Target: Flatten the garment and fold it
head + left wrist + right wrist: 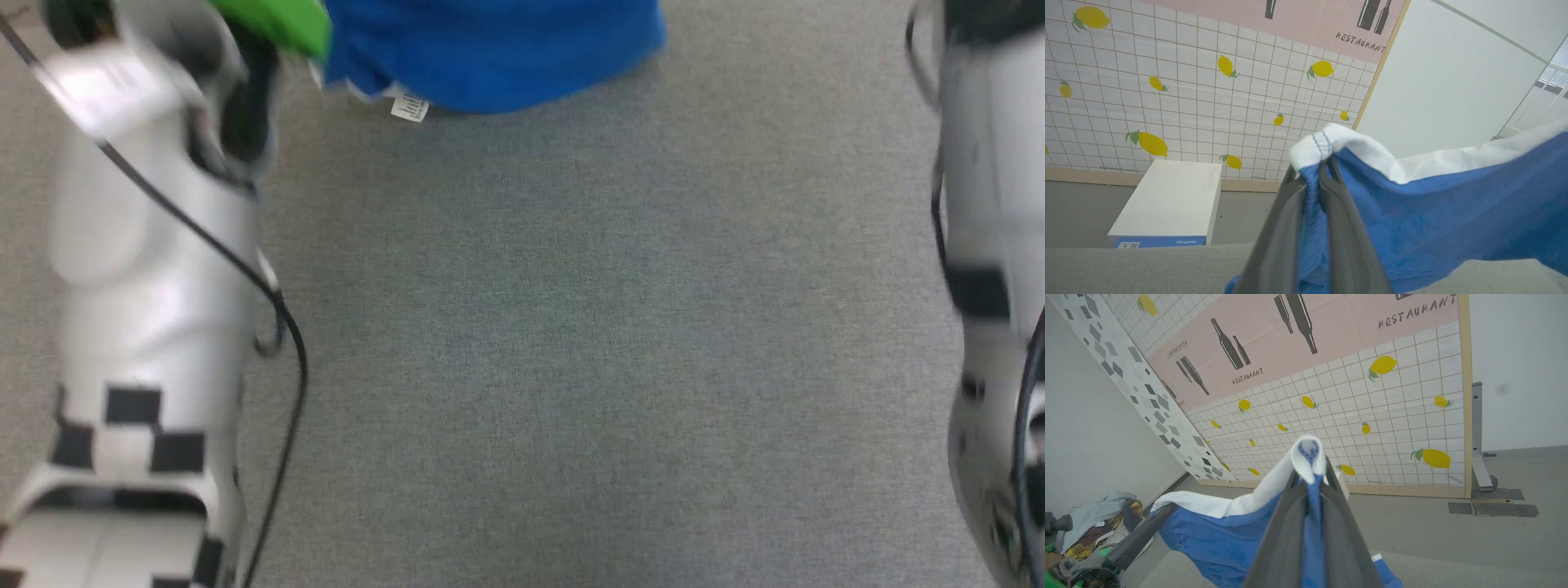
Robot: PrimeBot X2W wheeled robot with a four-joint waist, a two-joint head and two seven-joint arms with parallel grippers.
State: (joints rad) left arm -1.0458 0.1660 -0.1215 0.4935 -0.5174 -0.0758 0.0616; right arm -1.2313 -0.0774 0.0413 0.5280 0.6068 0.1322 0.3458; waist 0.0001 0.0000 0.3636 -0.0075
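The left tool (pixel 1312 179) is clamped on a white-striped corner of the garment (pixel 1433 220); the right tool (pixel 1309 479) is clamped on another white-striped corner; the blue shorts hang stretched between them, toward the far edge of the grey table (pixel 571 367); a white label (pixel 410 108) dangles at the lower fold; whether that fold touches the table I cannot tell; a white box (pixel 1167 200) stands on the floor beyond.

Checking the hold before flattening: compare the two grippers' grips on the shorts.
The shorts trail right of the left gripper in its view, left of the right gripper in its. The white trim bunches over the left gripper's tips; it loops neatly above the right gripper's. Both are shut on blue cloth.
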